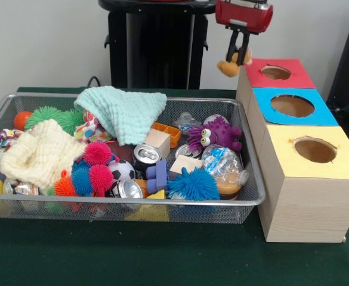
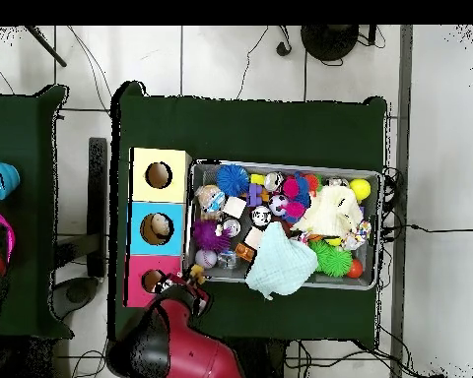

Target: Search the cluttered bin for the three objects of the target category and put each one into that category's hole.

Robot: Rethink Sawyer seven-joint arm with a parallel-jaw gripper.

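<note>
The gripper hangs in the air right of centre in the front view, its two dark fingers pressed onto a small tan and orange plush toy that dangles just below them. The toy is well clear of the wire bin and sits just left of the red box, slightly off from the red box's hole. The overhead view agrees: the gripper is beside the red box at its bin-side edge, not yet over the opening.

Step in hand, as judged: carrying the plush toy to a hole. Which hole belongs to the category cannot be told; the red one is nearest. To do it well, the arm should move sideways until the toy hangs squarely over the opening, then lower so the soft body starts through the rim before release. The toy hangs off-centre from the fingers, so the toy itself should be centred, not the gripper. A release from too high could land it on the lid.

Pose: the red wrist housing is at the top edge, fingers pointing down with a slight lean toward the bin. The blue box and yellow box stand nearer in the row; the blue hole appears to hold something.
</note>
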